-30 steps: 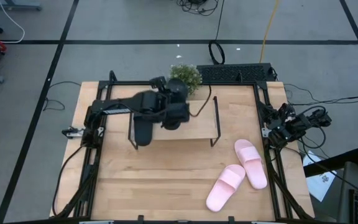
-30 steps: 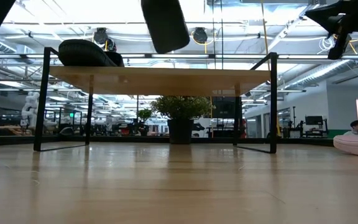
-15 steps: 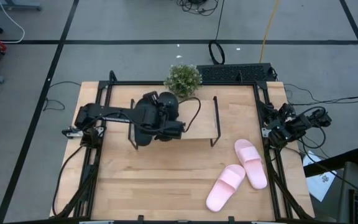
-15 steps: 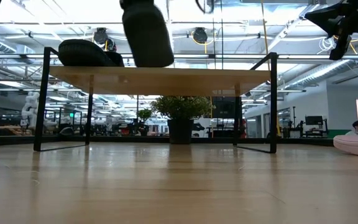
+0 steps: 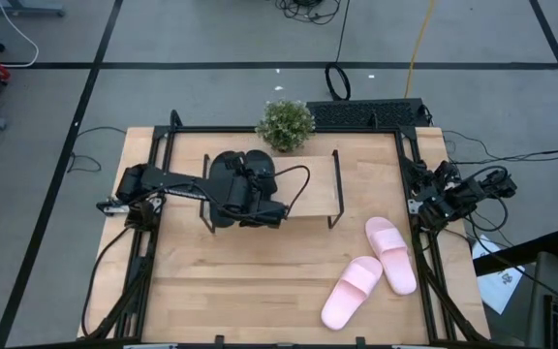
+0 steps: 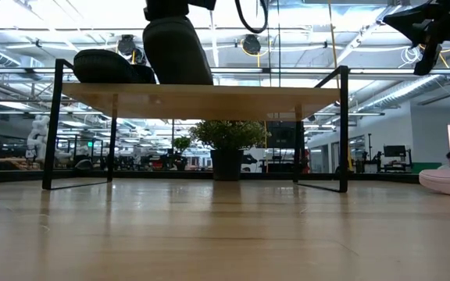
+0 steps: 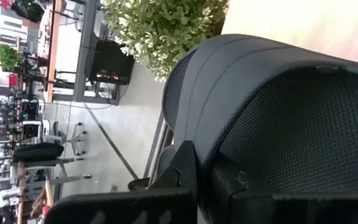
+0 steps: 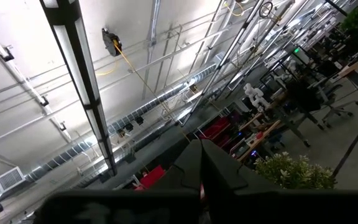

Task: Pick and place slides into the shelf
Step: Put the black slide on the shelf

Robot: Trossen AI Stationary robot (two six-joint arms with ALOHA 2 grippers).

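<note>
My left gripper (image 5: 256, 194) is over the left half of the shelf (image 5: 308, 194), shut on a black slide (image 6: 176, 51) that fills the left wrist view (image 7: 260, 93). A second black slide (image 6: 108, 66) lies on the shelf board's left end, close beside it. Two pink slides (image 5: 391, 254) (image 5: 352, 291) lie on the tabletop at the near right. My right gripper (image 8: 201, 168) waits shut at the table's right edge, pointing up at the ceiling. My left gripper is shut on the black slide at an edge (image 7: 211, 163) that runs between its two fingers; which part this is I cannot tell. The arm comes slanting down from the table's left. The slide stands steeply, its lower end (image 6: 187, 80) at the shelf board.
A potted plant (image 5: 286, 124) stands just behind the shelf, and a black flat unit (image 5: 366, 114) lies at the far edge. The shelf's right half (image 6: 287, 90) is bare board. Black metal rails run along both sides of the table.
My left gripper has gone down toward the shelf and back toward the table's left, staying shut on the black slide. The slide was hanging high above the board. It now stands on the board with its lower end, next to the other black slide.
</note>
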